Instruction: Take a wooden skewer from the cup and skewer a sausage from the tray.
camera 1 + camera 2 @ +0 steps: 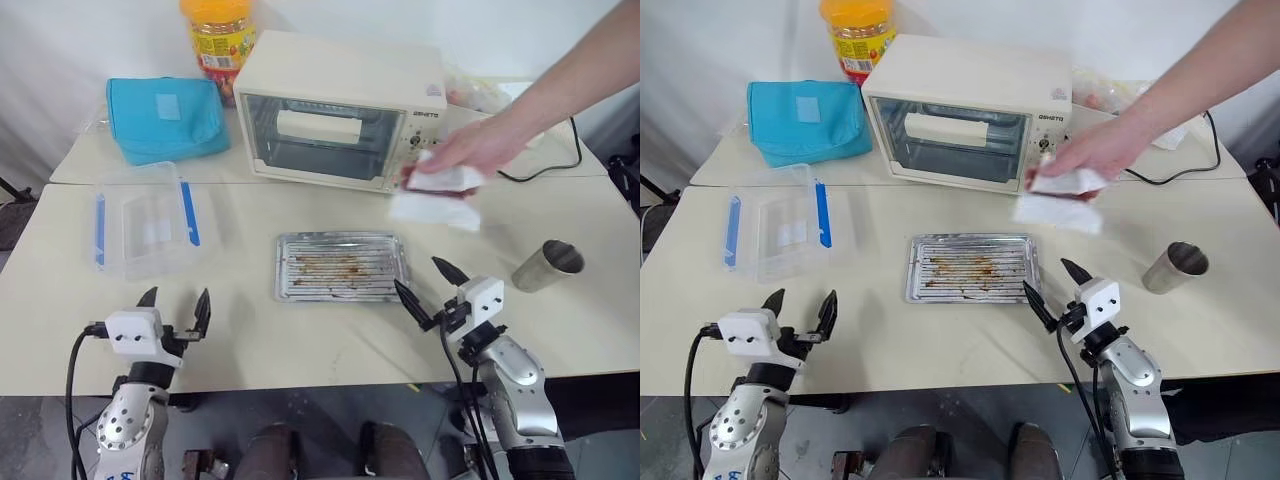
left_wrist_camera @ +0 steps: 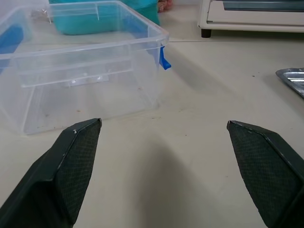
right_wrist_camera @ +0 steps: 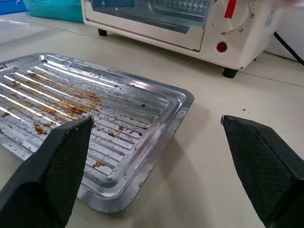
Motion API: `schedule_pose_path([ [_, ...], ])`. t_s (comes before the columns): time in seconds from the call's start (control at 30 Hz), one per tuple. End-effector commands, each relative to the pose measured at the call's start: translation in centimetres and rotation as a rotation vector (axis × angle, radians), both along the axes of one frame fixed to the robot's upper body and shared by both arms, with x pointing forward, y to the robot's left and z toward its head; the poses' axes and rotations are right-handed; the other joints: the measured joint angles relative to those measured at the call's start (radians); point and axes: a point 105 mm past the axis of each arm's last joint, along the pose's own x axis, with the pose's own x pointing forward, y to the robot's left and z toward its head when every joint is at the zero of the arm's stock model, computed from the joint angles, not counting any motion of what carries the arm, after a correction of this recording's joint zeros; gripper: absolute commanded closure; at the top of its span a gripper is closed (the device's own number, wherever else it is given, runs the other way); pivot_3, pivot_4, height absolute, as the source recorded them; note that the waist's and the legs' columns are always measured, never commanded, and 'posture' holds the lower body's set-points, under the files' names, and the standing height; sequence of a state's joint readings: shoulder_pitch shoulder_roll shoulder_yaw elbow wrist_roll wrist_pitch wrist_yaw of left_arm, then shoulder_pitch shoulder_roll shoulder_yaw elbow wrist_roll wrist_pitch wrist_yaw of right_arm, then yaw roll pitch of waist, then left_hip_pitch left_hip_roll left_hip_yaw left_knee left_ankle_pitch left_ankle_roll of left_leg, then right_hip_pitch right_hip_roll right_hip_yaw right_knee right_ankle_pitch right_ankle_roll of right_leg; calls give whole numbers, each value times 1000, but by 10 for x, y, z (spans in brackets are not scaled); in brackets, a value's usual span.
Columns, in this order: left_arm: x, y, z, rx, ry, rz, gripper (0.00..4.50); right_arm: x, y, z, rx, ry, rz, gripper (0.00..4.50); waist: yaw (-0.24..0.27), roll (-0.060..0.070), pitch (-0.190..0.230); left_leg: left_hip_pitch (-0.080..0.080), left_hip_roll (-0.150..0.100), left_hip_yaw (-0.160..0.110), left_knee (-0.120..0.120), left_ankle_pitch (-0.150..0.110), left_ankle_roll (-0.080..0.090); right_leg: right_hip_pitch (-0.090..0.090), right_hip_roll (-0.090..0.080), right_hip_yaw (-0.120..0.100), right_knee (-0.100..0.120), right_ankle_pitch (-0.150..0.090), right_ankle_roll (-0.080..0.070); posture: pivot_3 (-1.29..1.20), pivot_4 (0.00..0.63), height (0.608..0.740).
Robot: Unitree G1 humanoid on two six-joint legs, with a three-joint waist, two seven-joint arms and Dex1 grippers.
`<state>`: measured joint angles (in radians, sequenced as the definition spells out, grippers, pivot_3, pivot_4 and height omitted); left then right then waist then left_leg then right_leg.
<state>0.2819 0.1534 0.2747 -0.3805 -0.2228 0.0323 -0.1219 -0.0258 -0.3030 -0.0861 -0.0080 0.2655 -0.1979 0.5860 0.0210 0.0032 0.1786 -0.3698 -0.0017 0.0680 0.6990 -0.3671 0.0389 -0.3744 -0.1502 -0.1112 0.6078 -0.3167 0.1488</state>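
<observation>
The tray [image 1: 340, 268] lies at the table's middle, its ridged bottom bare except for brown grease stains. The cup [image 1: 547, 266], a plain metal tumbler, stands tilted at the right; I see no skewer rising from it. No sausage shows on the tray. My right gripper [image 1: 418, 273] hovers open just off the tray's right near corner, with that corner between its fingers in the right wrist view [image 3: 156, 118]. Open as well, my left gripper [image 1: 177, 296] sits near the front edge, in front of the clear box. A person's hand [image 1: 475, 145] holds white paper around something dark red by the oven.
A white toaster oven [image 1: 340, 105] stands behind the tray, its black cable [image 1: 560, 165] trailing right. A clear plastic box with blue clips [image 1: 145, 220] sits at the left, a blue pouch [image 1: 165, 118] and a yellow-lidded jar [image 1: 220, 35] behind it.
</observation>
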Motion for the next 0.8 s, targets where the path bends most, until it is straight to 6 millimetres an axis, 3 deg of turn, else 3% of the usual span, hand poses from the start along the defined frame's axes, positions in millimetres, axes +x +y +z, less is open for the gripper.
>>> schedule_pose_path([
  [0.03, -3, 0, 13, 29, -47, 8, 8, -1, 0, 8, 5, -32, 7, 0, 0, 0, 0, 0, 0, 0, 0, 0, 0, 0, 0, 0, 0, 0, 0, 0, 150, 740],
  [0.8, 0, 0, 4, 27, -27, 4, 8, -2, -6, 10, 0, -26, -19, 0, 0, 0, 0, 0, 0, 0, 0, 0, 0, 0, 0, 0, 0, 0, 0, 0, 150, 740],
])
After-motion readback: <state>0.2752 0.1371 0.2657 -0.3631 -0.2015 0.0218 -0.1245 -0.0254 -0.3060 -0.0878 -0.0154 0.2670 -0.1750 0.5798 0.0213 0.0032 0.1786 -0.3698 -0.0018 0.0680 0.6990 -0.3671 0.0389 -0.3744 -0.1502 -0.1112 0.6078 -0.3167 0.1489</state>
